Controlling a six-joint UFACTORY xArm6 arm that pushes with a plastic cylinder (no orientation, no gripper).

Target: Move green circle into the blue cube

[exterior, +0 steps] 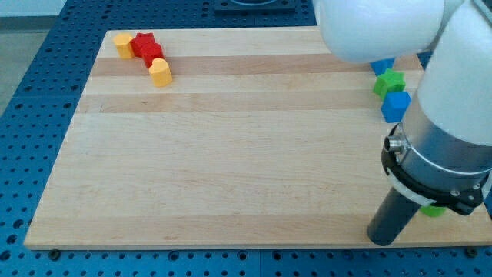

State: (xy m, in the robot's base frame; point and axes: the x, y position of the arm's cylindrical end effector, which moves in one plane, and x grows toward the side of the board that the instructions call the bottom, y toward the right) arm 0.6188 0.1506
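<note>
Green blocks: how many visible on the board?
2. One green star-like block sits near the view's right edge, just above a blue block. A second green block peeks out under the arm at lower right, shape unclear. The arm may hide more.

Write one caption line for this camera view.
My tip rests near the green block, below the blue cube.

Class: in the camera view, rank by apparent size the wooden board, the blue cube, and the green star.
1. wooden board, easily largest.
2. blue cube.
3. green star, close to the cube's size, so that order is unsure.
</note>
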